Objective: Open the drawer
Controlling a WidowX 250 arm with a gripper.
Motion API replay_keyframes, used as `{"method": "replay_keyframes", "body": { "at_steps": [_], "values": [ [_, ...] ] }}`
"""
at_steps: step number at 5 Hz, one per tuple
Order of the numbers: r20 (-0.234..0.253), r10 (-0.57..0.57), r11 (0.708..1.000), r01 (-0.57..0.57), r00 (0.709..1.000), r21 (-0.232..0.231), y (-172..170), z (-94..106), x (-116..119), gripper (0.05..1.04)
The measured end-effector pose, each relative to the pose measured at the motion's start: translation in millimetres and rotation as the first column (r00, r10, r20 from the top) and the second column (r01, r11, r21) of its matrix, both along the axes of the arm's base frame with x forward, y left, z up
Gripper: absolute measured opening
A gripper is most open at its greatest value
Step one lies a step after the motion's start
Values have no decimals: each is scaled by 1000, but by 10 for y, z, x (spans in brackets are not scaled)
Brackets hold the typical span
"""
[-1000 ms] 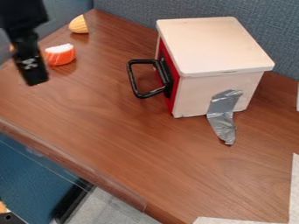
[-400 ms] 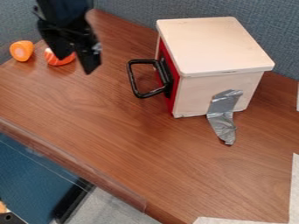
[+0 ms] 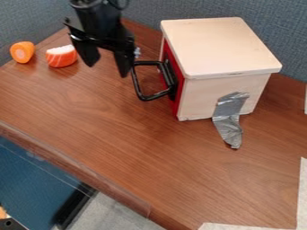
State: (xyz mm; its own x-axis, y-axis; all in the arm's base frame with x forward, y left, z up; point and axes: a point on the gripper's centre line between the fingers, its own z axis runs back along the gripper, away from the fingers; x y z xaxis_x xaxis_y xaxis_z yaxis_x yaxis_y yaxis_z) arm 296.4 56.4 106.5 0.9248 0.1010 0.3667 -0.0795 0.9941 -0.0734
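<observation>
The brown table holds a black-handled red drawer, seemingly closed, near the gripper, jaws parted.

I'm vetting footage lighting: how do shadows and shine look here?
Camera view: the box lid is brighter than the taped side; a soft dark patch borders the orange-and-white piece; creases in the silver tape catch highlights.

Looking down at a slant, from a fixed place above the wooden table. Facing over the tabletop, toward the grey-blue partition at the back. Set rather near, showing the whole pale box from above and from one side, and also the table's slanting edge at lower left.
</observation>
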Motion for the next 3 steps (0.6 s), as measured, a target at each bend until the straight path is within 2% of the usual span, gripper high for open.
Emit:
{"method": "replay_keyframes", "body": {
  "at_steps": [1,3],
  "values": [
    [1,87,996,-87,996,2,-37,-174,198,1000],
    [20,205,979,-205,979,8,-58,-385,573,1000]
  ]
}}
